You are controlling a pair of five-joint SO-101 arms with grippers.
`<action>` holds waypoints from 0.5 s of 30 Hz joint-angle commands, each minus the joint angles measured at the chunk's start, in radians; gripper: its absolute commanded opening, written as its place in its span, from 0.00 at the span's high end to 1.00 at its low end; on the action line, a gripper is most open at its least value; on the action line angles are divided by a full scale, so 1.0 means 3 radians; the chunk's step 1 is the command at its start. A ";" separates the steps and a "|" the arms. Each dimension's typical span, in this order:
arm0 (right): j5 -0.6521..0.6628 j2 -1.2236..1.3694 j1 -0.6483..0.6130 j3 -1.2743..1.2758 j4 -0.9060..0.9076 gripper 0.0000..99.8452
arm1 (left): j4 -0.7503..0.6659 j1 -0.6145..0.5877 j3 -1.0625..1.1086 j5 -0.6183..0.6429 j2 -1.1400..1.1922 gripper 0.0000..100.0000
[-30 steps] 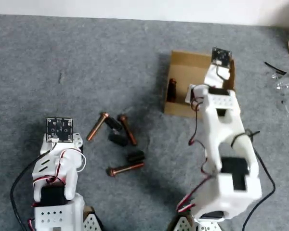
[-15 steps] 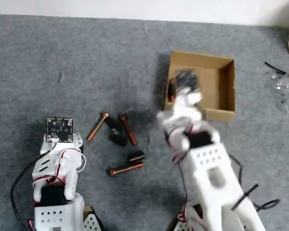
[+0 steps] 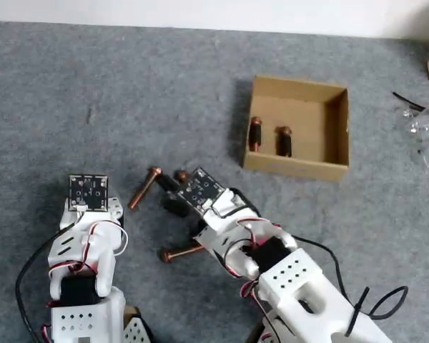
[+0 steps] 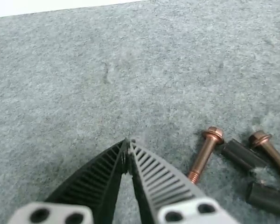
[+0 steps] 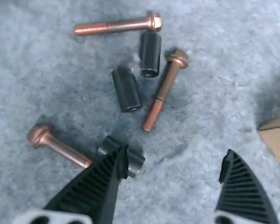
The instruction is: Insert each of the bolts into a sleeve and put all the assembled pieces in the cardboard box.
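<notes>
— How was the right pincer?
— Released and empty. A black sleeve lay just at one of its tips, with a copper bolt beside the sleeve.
— And the left pincer?
— Clenched on nothing. A second bolt lay near its tip.
— The cardboard box?
— Well apart from both pincers, with two assembled pieces inside.

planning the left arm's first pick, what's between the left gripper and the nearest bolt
The stretch is bare: in the left wrist view, grey carpet alone separates the left gripper from the nearest bolt. The sleeves lie beyond it.
</notes>
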 commanded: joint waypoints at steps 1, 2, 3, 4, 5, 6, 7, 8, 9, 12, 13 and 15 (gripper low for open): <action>0.0051 -0.0090 -0.0054 -0.0028 -0.0090 0.72 | -0.0077 -0.0079 -0.0033 -0.0015 -0.0028 0.99; 0.0051 -0.0084 -0.0059 -0.0028 -0.0090 0.72 | -0.0077 -0.0105 -0.0043 -0.0015 -0.0028 0.99; 0.0056 -0.0084 -0.0059 -0.0033 -0.0090 0.72 | -0.0077 -0.0120 -0.0064 -0.0015 -0.0028 0.99; 0.0102 -0.0084 -0.0059 -0.0033 -0.0090 0.72 | -0.0072 -0.0120 -0.0074 -0.0015 -0.0028 0.99; 0.0189 -0.0054 -0.0059 -0.0033 -0.0084 0.73 | -0.0072 -0.0115 -0.0079 -0.0015 -0.0028 0.99; 0.0266 0.0018 -0.0059 -0.0038 -0.0079 0.74 | -0.0072 -0.0115 -0.0079 -0.0015 -0.0028 0.99; 0.0317 0.0125 -0.0059 -0.0038 -0.0069 0.76 | -0.0066 -0.0115 -0.0079 -0.0015 -0.0028 0.99; 0.0343 0.0258 -0.0059 -0.0043 -0.0033 0.77 | -0.0066 -0.0115 -0.0074 -0.0015 -0.0028 0.99; 0.0343 0.0412 -0.0064 -0.0095 -0.0028 0.78 | -0.0066 -0.0115 -0.0074 -0.0015 -0.0028 0.99; 0.0348 0.0862 -0.0064 -0.0325 -0.0018 0.79 | -0.0072 -0.0110 -0.0074 -0.0015 -0.0028 0.99; 0.0348 0.0985 -0.0064 -0.0386 -0.0018 0.79 | -0.0072 -0.0115 -0.0074 -0.0015 -0.0028 0.99; 0.0348 0.1210 -0.0064 -0.0488 -0.0018 0.79 | -0.0072 -0.0115 -0.0069 -0.0015 -0.0028 0.99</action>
